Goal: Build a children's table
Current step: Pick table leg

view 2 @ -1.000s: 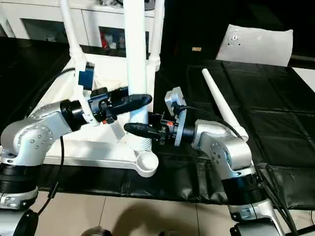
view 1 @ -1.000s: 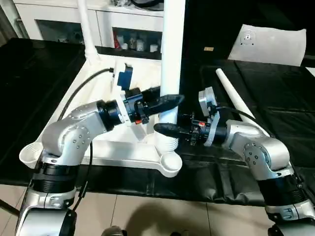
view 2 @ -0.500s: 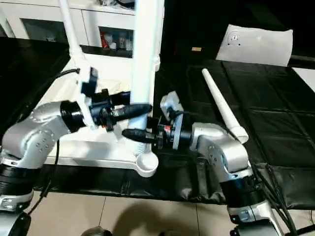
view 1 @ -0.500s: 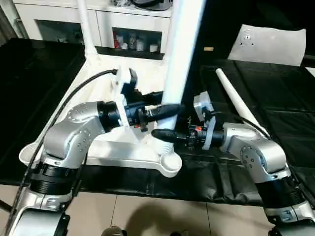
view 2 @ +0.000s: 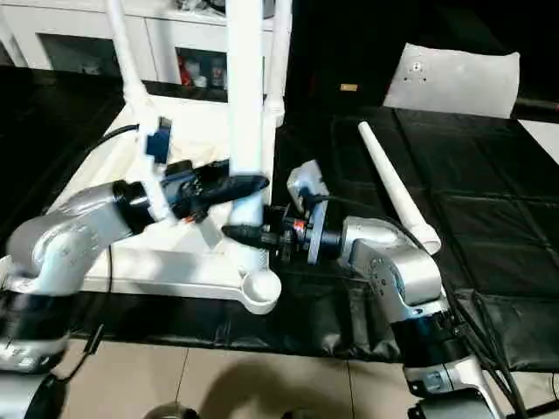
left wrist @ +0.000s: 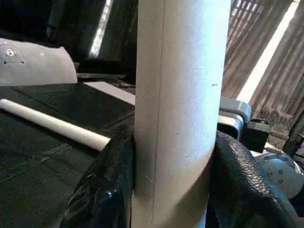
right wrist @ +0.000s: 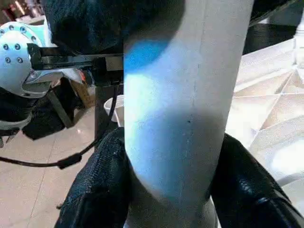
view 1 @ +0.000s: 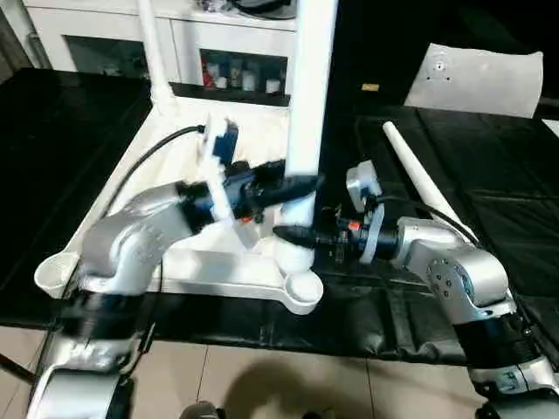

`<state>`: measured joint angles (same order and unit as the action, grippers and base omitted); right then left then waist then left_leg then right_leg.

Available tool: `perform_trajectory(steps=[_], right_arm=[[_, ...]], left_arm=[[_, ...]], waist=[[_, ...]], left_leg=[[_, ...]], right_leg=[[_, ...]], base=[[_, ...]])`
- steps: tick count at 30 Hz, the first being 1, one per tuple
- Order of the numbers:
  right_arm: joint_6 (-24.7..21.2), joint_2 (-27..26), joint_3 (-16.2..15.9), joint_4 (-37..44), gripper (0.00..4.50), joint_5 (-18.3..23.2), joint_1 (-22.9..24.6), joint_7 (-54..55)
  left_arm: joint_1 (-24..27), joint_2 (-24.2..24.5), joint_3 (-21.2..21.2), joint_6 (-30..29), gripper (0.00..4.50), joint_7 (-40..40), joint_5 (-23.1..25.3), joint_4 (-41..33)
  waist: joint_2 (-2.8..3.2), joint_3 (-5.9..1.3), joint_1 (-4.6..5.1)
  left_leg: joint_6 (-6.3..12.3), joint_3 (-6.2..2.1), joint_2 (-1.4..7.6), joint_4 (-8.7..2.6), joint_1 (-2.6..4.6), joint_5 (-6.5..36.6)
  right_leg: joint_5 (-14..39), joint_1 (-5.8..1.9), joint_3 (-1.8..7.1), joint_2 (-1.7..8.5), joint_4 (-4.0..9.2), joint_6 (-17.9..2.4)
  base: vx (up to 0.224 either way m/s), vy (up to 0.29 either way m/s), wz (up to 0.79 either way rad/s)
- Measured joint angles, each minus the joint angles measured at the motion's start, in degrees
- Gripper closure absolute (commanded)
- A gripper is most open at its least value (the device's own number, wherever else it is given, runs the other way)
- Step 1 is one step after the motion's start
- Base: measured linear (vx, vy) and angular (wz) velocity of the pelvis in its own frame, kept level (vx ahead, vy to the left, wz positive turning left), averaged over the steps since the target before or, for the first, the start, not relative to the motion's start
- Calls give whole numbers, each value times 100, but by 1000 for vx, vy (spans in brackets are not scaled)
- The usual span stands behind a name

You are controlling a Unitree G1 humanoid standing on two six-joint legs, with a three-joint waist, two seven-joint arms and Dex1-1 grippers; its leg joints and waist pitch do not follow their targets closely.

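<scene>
Gripping a smooth round tube leg (view 1: pixel 310 96): two black textured pincers.

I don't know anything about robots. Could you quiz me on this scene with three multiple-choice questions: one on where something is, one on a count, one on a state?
1. Where does the loose white leg lie?
A. On the black mat to the robot's right of the tabletop
B. Inside the cabinet
C. On the tiled floor

2. How many grippers are closed on the upright leg?
A. None
B. One
C. Two

3. How does the tabletop lie?
A. On its edge
B. Underside up, ribs and corner sockets showing
C. Right way up on four legs

Answers:
1. A: it rests slantwise on the dark mat, apart from the tabletop.
2. C: the left gripper grips it higher and the right gripper lower; each wrist view shows black fingers on both sides of the tube.
3. B: the near corner's round socket stands open and empty.
</scene>
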<state>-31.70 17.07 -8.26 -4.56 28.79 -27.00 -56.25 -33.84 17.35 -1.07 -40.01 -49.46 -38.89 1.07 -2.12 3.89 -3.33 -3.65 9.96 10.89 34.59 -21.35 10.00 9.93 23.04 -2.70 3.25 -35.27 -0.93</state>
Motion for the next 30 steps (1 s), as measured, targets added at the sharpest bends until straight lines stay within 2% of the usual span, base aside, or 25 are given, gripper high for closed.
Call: perform_trajectory(steps=[6,8,12,14,27,28,30], right_arm=[[26,-71,-12,-26,259,-77,-18,143],[42,-107,-12,-26,189,-111,-27,220],[38,-106,23,-26,184,-124,-56,326],[21,-105,41,-26,144,-131,-75,342],[-175,-56,95,-85,147,-159,-251,323],[-181,-58,87,-89,177,-157,-251,314],[-183,-66,47,-115,189,-148,-253,271]], left_arm=[[-28,159,-231,362,261,-53,314,-38],[-41,170,-262,458,262,-74,413,-39],[-44,282,-259,569,262,-30,657,-5],[-45,287,-260,633,262,-38,712,-4],[-53,403,-406,885,262,-359,876,-2],[-53,407,-430,903,262,-389,886,-5],[-51,406,-446,920,262,-414,894,-5]], waist=[[0,0,0],[0,0,1],[0,0,1],[0,0,-2],[-1,0,-2],[-1,0,-2],[-1,0,-1]], left_leg=[[0,-1,2,-2,-2,0],[0,0,2,-1,-2,0],[-3,0,2,-1,0,-2],[-3,0,1,-1,-1,-2],[-3,0,2,-2,-1,-2],[-3,0,2,-2,-2,-2],[-3,0,2,-2,-2,-2]], right_leg=[[0,2,-1,-1,1,1],[0,1,0,-1,1,0],[1,1,-1,-1,0,1],[1,1,-1,-1,0,2],[1,2,-1,-1,0,1],[0,2,-1,-1,0,1],[0,2,-1,-1,-1,1]], base=[[0,0,0],[0,0,0],[0,0,0],[0,0,0],[0,0,0],[0,0,0],[0,0,0]])
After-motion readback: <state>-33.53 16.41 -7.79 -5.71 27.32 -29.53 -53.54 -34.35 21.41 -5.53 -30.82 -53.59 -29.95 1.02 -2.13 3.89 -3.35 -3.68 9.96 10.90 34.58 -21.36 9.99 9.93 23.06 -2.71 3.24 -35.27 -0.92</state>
